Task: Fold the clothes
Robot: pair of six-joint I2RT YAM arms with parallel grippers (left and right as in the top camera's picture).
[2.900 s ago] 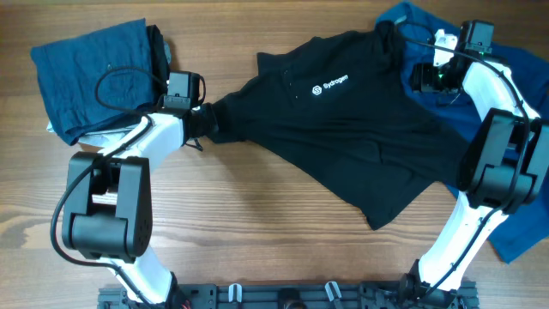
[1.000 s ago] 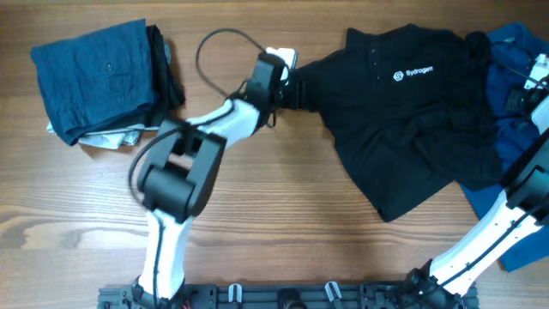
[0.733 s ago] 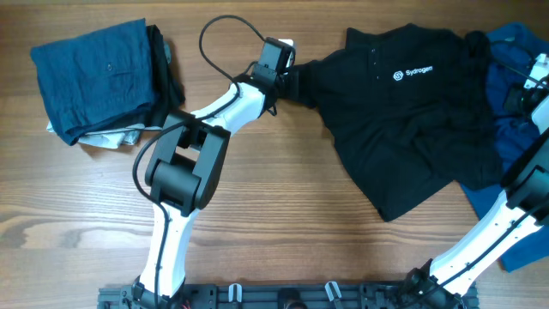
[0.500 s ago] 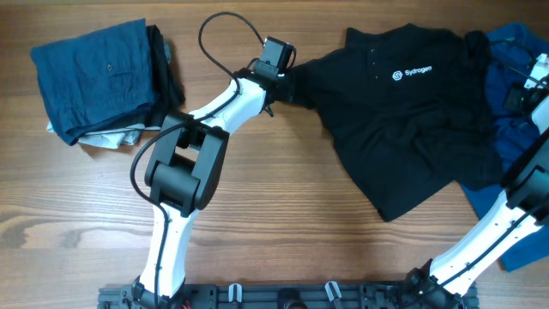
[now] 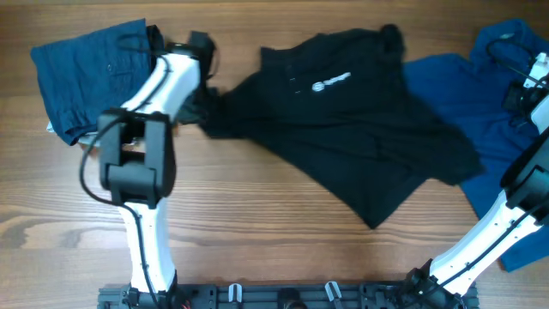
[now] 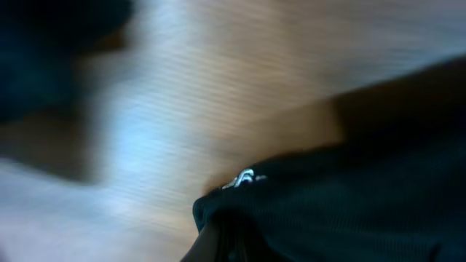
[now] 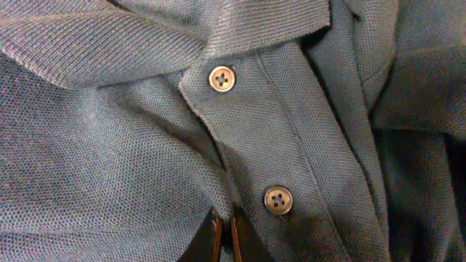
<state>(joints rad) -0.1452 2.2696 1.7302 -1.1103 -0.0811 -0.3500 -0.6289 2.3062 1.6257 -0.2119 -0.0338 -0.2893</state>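
table: brown wood-grain table [image 5: 274, 240], bare boards along the near edge between the two arm bases.
left arm: rises from the near-left base and reaches to the far left, forearm beside the folded pile.
left gripper: left gripper [image 6: 227, 244] has its fingers pressed together on a bunched edge of black cloth. The wrist view is heavily blurred, so the exact grip spot cannot be told.
task item: large black short-sleeved polo shirt [image 5: 360, 137] lies front-up mid-table and rumpled. Its left end is drawn into a narrow bunch at the left gripper, and its hem corner points toward the near side.
logo: small white chest logo [image 5: 330, 82] faces up, toward the far side of the black polo shirt.
right gripper: right gripper [image 7: 224, 236] has its tips closed, pinching a ridge of the placket on the blue knit polo shirt [image 5: 463, 103].
buttons: two round tan buttons [image 7: 221, 78] on that placket, one just beyond the fingertips, one further up.
blue shirt spot: far right of the table, partly under the black polo shirt's right edge.
pile: folded dark blue garment [image 5: 86, 77] at the far left, on top of other folded cloth.
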